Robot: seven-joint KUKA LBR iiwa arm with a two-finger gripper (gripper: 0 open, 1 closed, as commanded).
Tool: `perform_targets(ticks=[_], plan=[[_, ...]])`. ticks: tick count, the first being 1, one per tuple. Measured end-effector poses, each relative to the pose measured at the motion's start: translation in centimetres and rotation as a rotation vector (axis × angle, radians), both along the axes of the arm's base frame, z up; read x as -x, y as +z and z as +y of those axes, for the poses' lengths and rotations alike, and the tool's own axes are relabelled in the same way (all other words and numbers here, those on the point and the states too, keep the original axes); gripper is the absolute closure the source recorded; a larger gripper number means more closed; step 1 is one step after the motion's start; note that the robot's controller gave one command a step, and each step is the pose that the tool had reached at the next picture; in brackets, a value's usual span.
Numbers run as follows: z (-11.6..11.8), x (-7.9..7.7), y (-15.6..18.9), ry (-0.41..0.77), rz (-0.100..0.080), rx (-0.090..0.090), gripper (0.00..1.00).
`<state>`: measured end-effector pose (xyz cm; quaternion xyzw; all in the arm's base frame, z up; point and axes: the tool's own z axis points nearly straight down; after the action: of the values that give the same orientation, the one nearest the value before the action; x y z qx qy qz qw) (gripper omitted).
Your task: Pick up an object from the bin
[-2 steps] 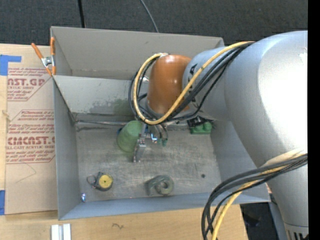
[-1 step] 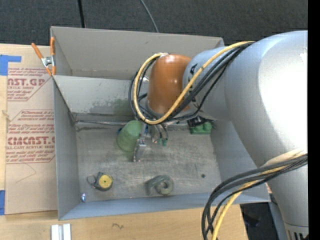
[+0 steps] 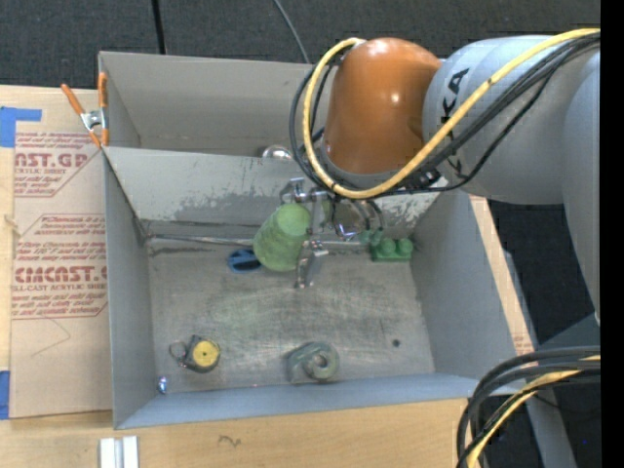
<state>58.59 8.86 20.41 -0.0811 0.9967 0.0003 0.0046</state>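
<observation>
Yellow disc (image 3: 202, 355): lay in the near left corner of the bin (image 3: 244, 310), well apart from the hand.
Blue piece (image 3: 242, 258): lay just left of the pale green thing, touching or partly under it.
Pale green rounded thing (image 3: 281, 238): lay mid-bin toward the far wall, directly left of the hand and apparently touching it; no clear long axis.
Hand (image 3: 308, 256): hung beside that thing; whether spread or pressed together could not be told.
Grey ring (image 3: 314, 362): lay by the near wall, out of the way.
Green block (image 3: 390, 249): lay near the hand's right; the likeliest neighbour to be nudged.
</observation>
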Motion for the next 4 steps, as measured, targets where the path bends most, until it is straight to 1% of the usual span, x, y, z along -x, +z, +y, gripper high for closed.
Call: perform_targets(ticks=[1, 2, 3, 4], plan=[[0.0, 0.1, -0.4, 0.0, 0.007, 0.0, 0.0], [5.2, -0.1, -12.3, -0.114, 0.014, 0.0, 0.0], [5.9, 0.4, -12.6, -0.127, 0.003, -0.002, 0.0], [7.0, 1.3, -12.4, -0.201, 0.01, -0.001, 0.0]])
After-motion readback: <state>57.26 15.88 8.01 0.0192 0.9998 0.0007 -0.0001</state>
